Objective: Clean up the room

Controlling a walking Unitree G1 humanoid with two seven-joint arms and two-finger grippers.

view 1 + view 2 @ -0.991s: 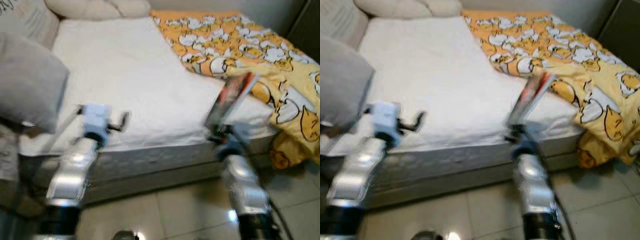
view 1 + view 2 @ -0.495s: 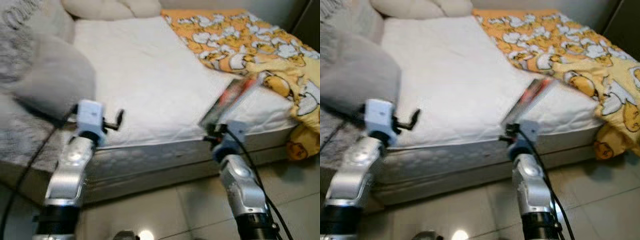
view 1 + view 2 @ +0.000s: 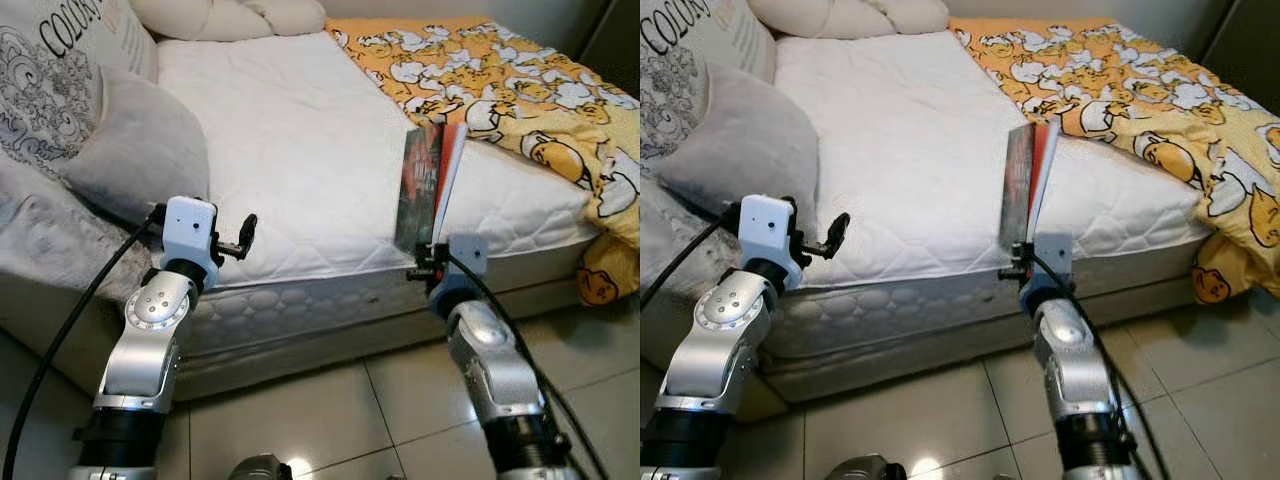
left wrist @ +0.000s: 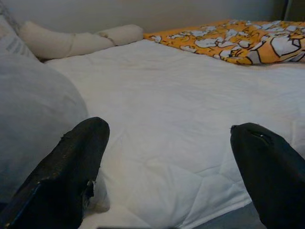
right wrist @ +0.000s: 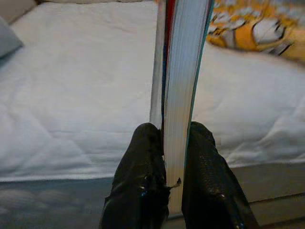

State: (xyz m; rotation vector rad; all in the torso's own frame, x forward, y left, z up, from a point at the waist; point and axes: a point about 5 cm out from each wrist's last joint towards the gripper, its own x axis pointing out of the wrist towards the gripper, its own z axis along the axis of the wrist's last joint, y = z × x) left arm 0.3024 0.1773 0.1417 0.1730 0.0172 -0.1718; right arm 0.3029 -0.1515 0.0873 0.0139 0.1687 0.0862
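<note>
**Right wrist view: book clamped upright at the bed's edge**

Right wrist view shows two black fingers (image 5: 143, 157) pinching the lower edge of a book (image 5: 178, 71), its pale page block facing the camera. In the head views the right gripper (image 3: 432, 262) holds that book (image 3: 425, 180) upright over the near edge of the white mattress (image 3: 290, 130). At nine o'clock from it, the left gripper (image 3: 243, 236) hovers with fingers (image 4: 71, 167) spread apart and empty, beside a grey pillow (image 3: 140, 150). A yellow patterned duvet (image 3: 520, 90) lies at two o'clock.
</note>
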